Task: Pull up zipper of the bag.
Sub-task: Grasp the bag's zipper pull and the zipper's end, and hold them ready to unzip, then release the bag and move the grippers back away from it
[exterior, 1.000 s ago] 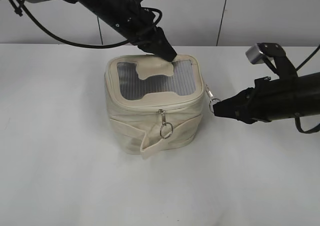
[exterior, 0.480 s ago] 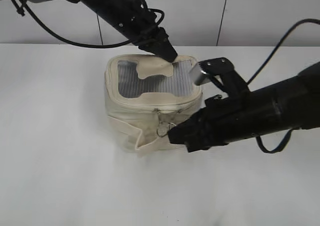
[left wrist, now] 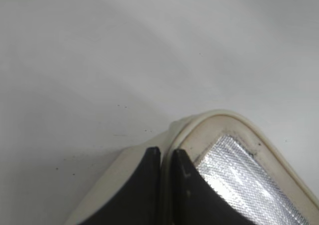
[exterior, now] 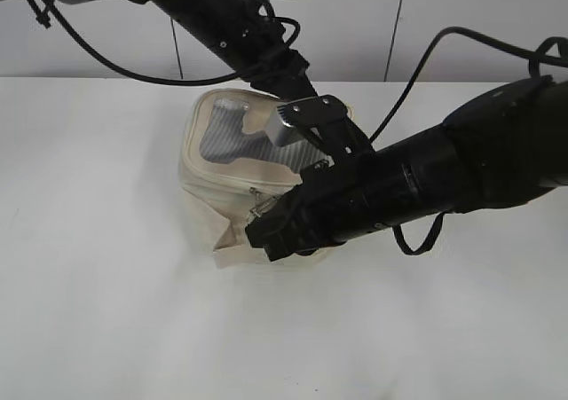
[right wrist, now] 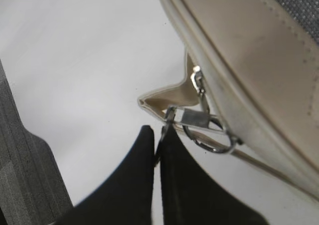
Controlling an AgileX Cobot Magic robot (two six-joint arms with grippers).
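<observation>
— So, where am I on the zipper?

— Right gripper is pinched shut on the pull, low centre of the right wrist frame, with the ring hanging just beside it. Left gripper is clamped on the lid rim at the far corner of the bag, which sits tilted mid-frame on the table.

— How do I pull well?

— I'd draw along the track rather than away from it, slowly, and keep the left grip firm so the bag doesn't tip further.

— What does each view give me?

— Only the right wrist view shows the pinch on the pull; outside, my right arm hides it. The exterior view alone shows the tilt. Left wrist shows the rim and mesh, no pull at all.
</observation>
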